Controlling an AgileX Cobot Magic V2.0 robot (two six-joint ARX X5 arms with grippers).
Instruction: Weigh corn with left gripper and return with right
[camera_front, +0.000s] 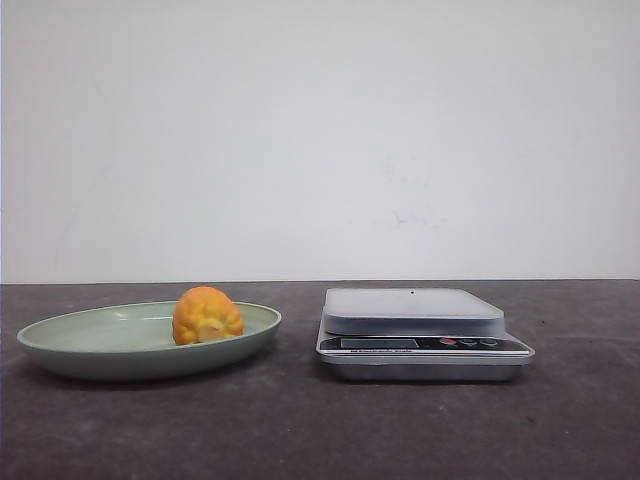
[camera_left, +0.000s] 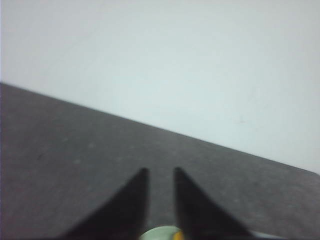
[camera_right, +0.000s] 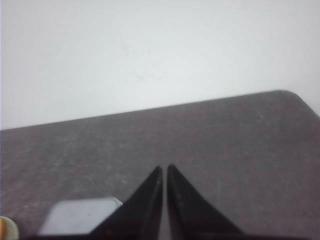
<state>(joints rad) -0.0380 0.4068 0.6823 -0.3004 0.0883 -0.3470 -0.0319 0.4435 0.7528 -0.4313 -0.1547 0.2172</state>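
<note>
On the left half of the dark table (camera_front: 300, 430), we see the corn (camera_front: 206, 315) lying in a shallow pale green plate (camera_front: 70, 335), toward the plate's right side. Its paler cut end faces forward toward the front camera and slightly down, so we read its long axis as running roughly front to back; the stubby shape makes that hard to judge precisely. To the right of the plate, apart from it, stands a silver kitchen scale (camera_front: 422, 345) with a bare grey platform on top. We make out a display strip and a row of small dark and reddish buttons on its front face, with a line of print beneath the display that is too small for us to read.

Neither arm appears in the front view. From the left wrist camera we see the left gripper (camera_left: 160, 175) with its dark fingers a narrow gap apart, holding nothing, and just a sliver of the green plate (camera_left: 159, 233) and a speck of the orange corn (camera_left: 178, 235) at the frame's edge. From the right wrist camera we see the right gripper (camera_right: 164, 170) with its fingertips nearly touching, also empty, plus a corner of the scale's platform (camera_right: 82, 215) and a bit of the plate's rim (camera_right: 10, 229).
</note>
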